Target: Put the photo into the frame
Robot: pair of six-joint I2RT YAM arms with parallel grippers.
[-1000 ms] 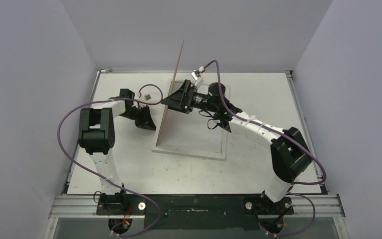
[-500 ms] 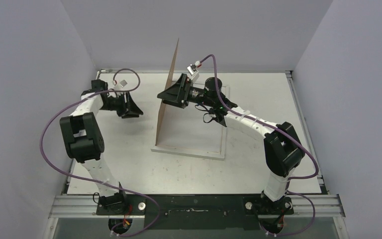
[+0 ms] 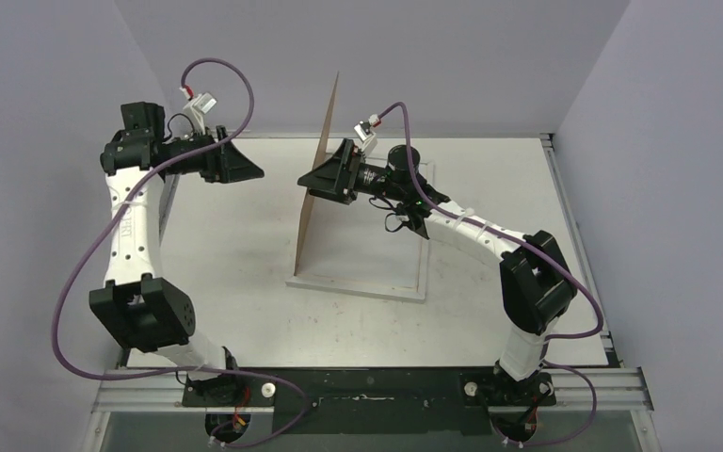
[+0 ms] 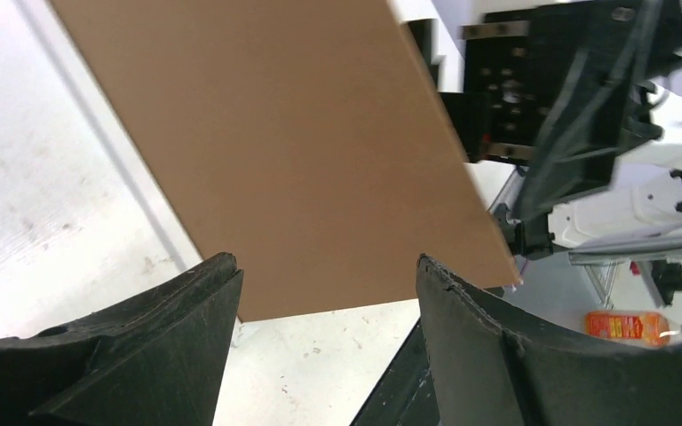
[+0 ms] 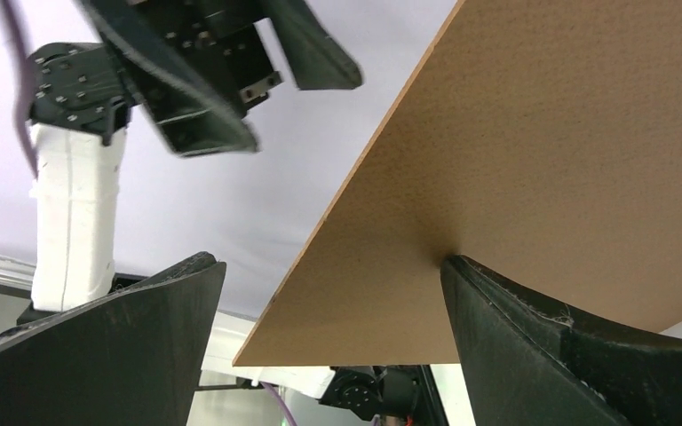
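A white frame (image 3: pixel 358 285) lies flat on the table. A brown backing board (image 3: pixel 317 160) stands on edge along its left side, leaning slightly left. My right gripper (image 3: pixel 313 183) is open at the board's right face, and one fingertip (image 5: pixel 462 271) presses against the brown board (image 5: pixel 542 177). My left gripper (image 3: pixel 250 169) hangs raised to the left of the board, open and holding nothing. In the left wrist view the brown board (image 4: pixel 302 151) fills the space beyond my open left gripper (image 4: pixel 327 275). The photo is out of view.
Grey walls close in the white table (image 3: pixel 226 282) on three sides. The left arm arches high along the left wall. The right arm stretches across the frame's right half. A metal rail (image 3: pixel 377 388) runs along the near edge.
The left arm has risen and swung back to the left, away from the board, and its jaws have opened. The board has tipped slightly left, with the right gripper following it.
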